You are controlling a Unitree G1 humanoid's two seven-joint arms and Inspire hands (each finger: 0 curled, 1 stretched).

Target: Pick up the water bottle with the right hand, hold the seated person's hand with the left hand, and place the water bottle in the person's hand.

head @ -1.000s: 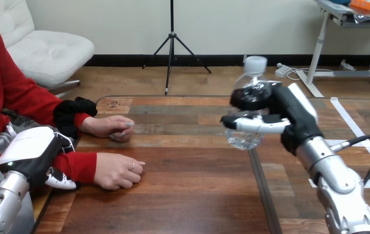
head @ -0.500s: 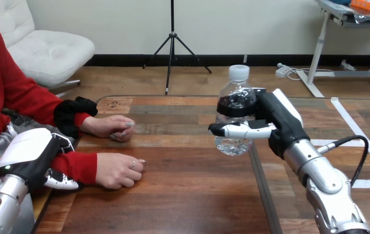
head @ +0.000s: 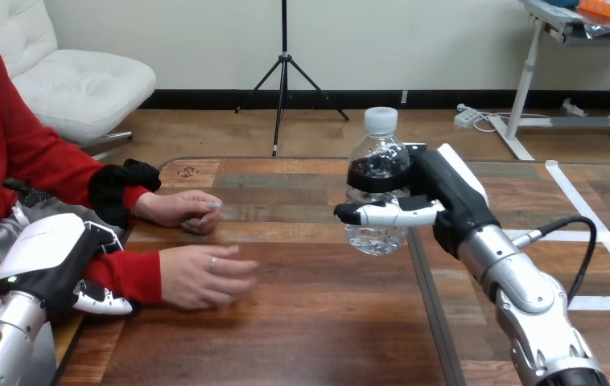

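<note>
Farther left: clear, upright water bottle (head: 375, 234)

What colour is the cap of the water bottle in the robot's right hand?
White cap on a clear water bottle, seen best in the head view.

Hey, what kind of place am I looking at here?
Probably a robot handover test station: a brown wooden plank table, a person's hand resting at its left edge, and the robot's right hand holding a clear plastic water bottle above it.
</note>
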